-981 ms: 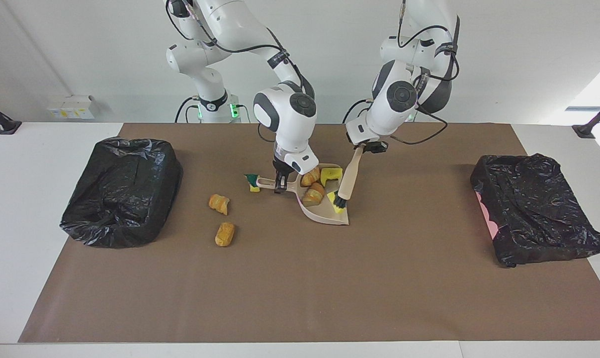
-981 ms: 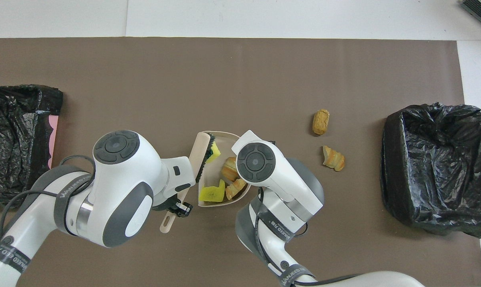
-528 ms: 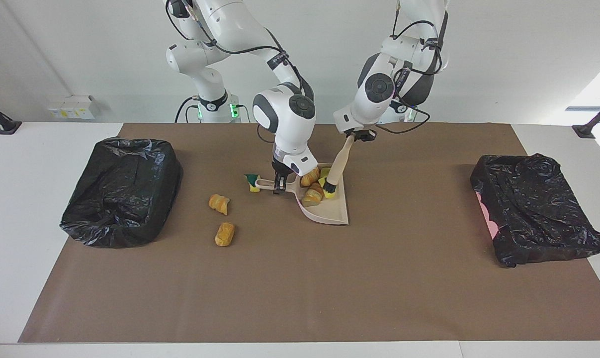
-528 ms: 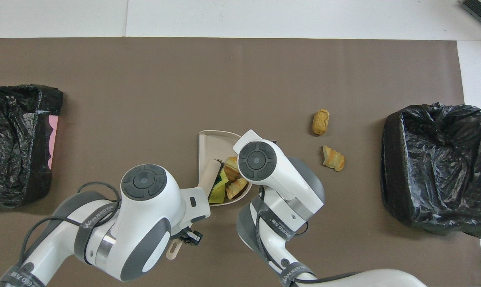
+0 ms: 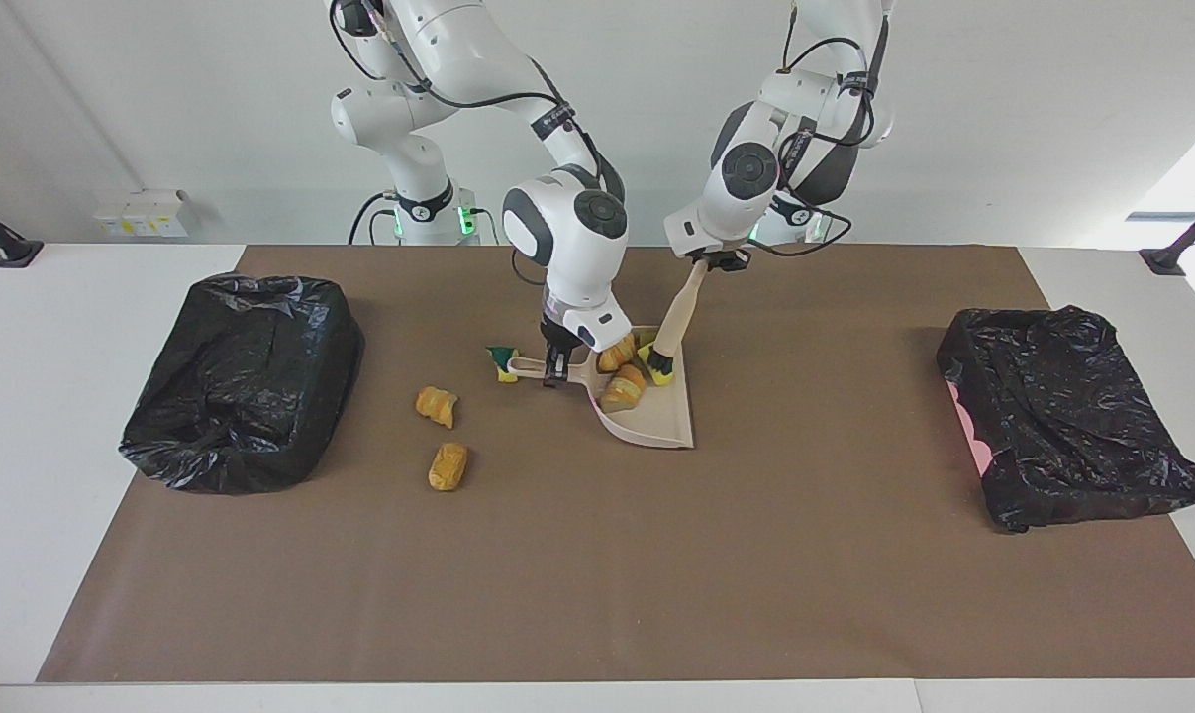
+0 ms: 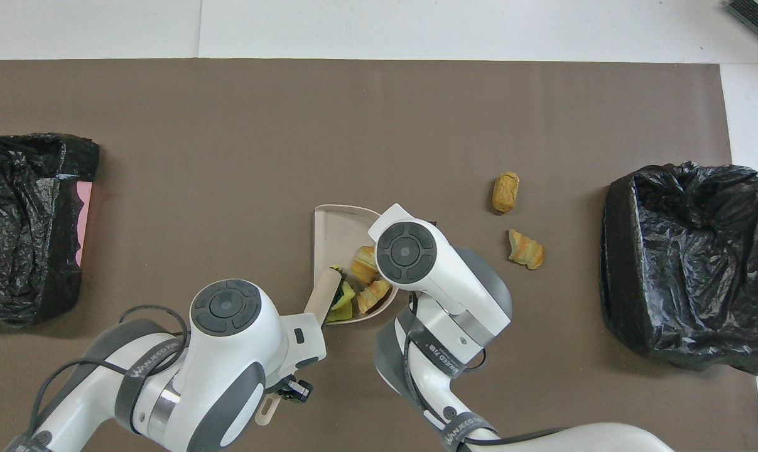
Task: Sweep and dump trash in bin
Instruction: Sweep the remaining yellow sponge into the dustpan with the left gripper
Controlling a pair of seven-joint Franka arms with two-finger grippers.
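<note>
My right gripper (image 5: 555, 373) is shut on the handle of the beige dustpan (image 5: 656, 421), which lies on the mat in the table's middle. My left gripper (image 5: 717, 262) is shut on the brush (image 5: 676, 317), whose black bristles stand in the back of the pan against the trash. In the pan lie two bread lumps (image 5: 625, 388) and yellow sponge chunks (image 5: 662, 377). A green-backed sponge (image 5: 503, 361) lies on the mat beside the handle. Two more bread lumps (image 5: 437, 406) (image 5: 448, 465) lie toward the right arm's end, also in the overhead view (image 6: 526, 249) (image 6: 505, 191). No pale beige lump shows.
A black-bagged bin (image 5: 246, 381) stands at the right arm's end of the brown mat, also in the overhead view (image 6: 683, 263). A second, flatter one (image 5: 1062, 426) stands at the left arm's end. The dustpan's front half (image 6: 331, 226) is bare.
My left gripper drew the brush from the pan's lip toward the robots and pushed a yellow sponge chunk to the back of the pan. My right gripper and the dustpan stayed put.
</note>
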